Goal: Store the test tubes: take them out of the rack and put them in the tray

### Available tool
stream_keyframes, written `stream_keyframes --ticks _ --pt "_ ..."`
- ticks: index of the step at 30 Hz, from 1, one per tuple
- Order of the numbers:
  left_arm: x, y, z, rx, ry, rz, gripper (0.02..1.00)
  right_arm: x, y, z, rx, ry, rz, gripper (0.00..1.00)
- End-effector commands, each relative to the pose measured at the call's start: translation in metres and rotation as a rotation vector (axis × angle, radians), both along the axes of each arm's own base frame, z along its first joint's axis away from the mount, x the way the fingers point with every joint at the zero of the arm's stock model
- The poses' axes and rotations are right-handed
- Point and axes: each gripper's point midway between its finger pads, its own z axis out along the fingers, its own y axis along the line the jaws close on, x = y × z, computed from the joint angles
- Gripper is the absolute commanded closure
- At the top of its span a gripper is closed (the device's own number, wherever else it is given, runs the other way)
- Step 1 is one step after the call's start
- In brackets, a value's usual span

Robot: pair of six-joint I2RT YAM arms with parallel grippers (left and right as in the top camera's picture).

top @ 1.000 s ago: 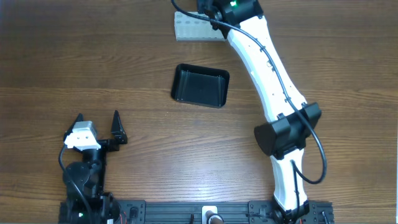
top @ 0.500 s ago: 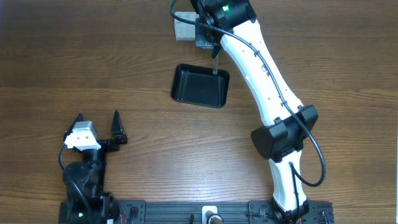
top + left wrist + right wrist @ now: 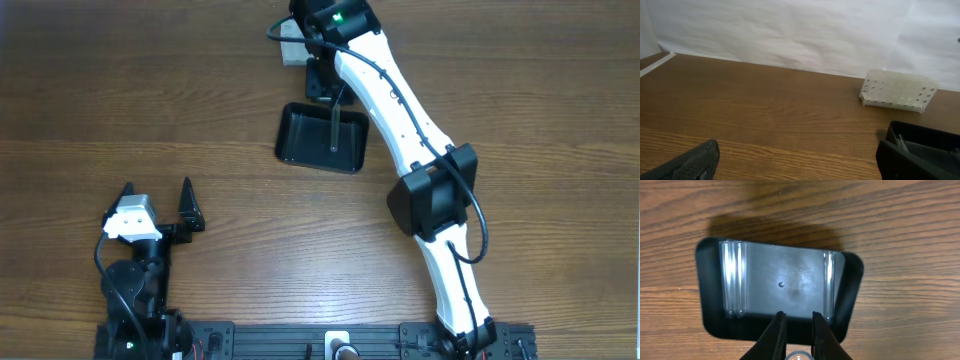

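Top view: right hand (image 3: 325, 88) was over the tray (image 3: 300, 150), clamped on a test tube (image 3: 333, 128) hanging upright into it. Rack (image 3: 291, 48) sat just beyond. Left hand (image 3: 157, 192) was spread wide, well apart from both.

Left wrist view: rack looked empty, as far as could be told.

Right wrist view: three tubes seemed to lie in the tray, two (image 3: 733, 285) along one wall and one (image 3: 828, 285) opposite.

Judged nearly done; held tube not yet released.

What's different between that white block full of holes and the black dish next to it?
The white perforated rack is a raised block with rows of small holes; the black plastic tray is one open, low-walled basin. The rack's holes look empty, while the tray holds clear test tubes lying flat. Both rest close together on the brown wooden table.
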Motion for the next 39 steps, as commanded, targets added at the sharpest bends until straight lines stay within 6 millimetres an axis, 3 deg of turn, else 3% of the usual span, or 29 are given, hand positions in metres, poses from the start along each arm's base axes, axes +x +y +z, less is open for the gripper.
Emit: stream_keyframes --ticks 1,31,39 --pt "0.000 -0.003 -0.002 0.013 0.004 -0.019 0.020 0.007 -0.008 -0.010 0.009 0.017 -0.036 0.989" --pt "0.000 -0.003 -0.002 0.013 0.004 -0.019 0.020 0.000 -0.014 -0.088 -0.042 0.193 -0.053 0.989" --pt "0.000 -0.003 -0.002 0.013 0.004 -0.019 0.027 0.000 -0.015 -0.101 -0.052 0.212 -0.055 0.989"
